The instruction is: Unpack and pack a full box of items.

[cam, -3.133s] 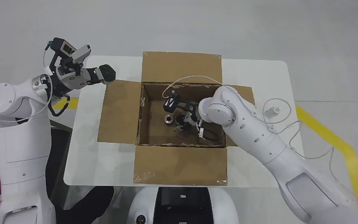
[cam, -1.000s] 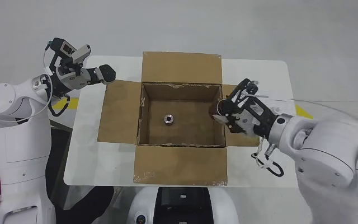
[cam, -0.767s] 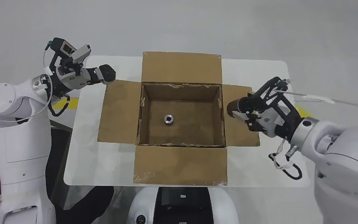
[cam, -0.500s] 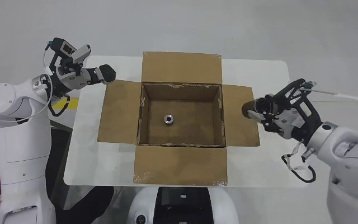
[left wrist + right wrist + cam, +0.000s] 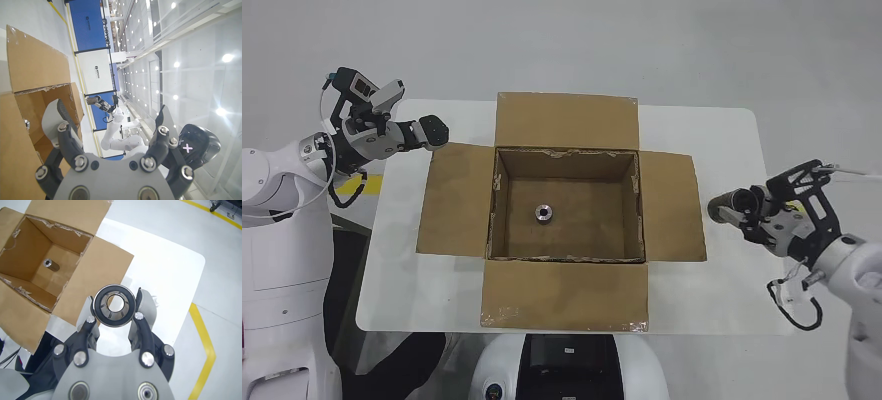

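An open cardboard box [image 5: 567, 132] sits mid-table with all flaps spread. One small metal cylinder [image 5: 543, 212] stands on its floor, also seen in the right wrist view as a metal cylinder [image 5: 51, 265]. My right gripper [image 5: 726, 209] hangs above the white table to the right of the box, shut on a hollow metal sleeve [image 5: 114, 305] with a black rim, held end-on between the fingers. The same sleeve [image 5: 92, 100] appears far off in the left wrist view. My left gripper [image 5: 434, 131] is open and empty, off the box's far left corner.
The white table [image 5: 712, 140] holds a small white bottle to the right of the box's right flap [image 5: 674, 205]. Yellow floor tape [image 5: 207, 344] runs beyond the table's right edge. The box's left flap [image 5: 452, 200] lies flat near my left gripper.
My right arm lifted the metal sleeve out of the box and carried it rightward, past the right flap, to above the table. The left arm has kept still.
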### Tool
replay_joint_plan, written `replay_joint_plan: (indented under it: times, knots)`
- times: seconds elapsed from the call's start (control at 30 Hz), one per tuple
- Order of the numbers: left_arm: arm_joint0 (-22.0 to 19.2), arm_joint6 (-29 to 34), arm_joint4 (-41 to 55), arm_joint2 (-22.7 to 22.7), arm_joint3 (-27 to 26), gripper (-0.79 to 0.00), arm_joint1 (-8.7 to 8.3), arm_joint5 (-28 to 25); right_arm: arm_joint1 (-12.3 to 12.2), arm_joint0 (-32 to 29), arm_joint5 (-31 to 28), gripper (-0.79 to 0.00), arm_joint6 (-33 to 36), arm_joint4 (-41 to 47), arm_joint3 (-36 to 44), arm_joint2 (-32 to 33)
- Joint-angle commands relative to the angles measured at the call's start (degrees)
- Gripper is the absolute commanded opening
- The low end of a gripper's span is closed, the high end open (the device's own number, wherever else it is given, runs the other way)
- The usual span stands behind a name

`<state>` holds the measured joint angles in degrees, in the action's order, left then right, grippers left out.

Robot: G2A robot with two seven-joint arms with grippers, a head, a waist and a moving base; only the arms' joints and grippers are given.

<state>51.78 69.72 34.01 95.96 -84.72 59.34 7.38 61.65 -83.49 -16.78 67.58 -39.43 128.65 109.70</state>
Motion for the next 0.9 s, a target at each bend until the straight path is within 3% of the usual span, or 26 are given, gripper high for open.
replay_joint_plan:
  times: [0.0,0.87]
  knots:
    - [0.0,0.0,0.0,0.0,0.0,0.0,0.0,0.0,-0.15,-0.26,-0.37,-0.785,-1.0,-0.4,-1.8,0.17]
    - [0.0,0.0,0.0,0.0,0.0,0.0,0.0,0.0,-1.18,-7.46,3.75,-0.785,-8.82,-5.82,-10.25,-0.51]
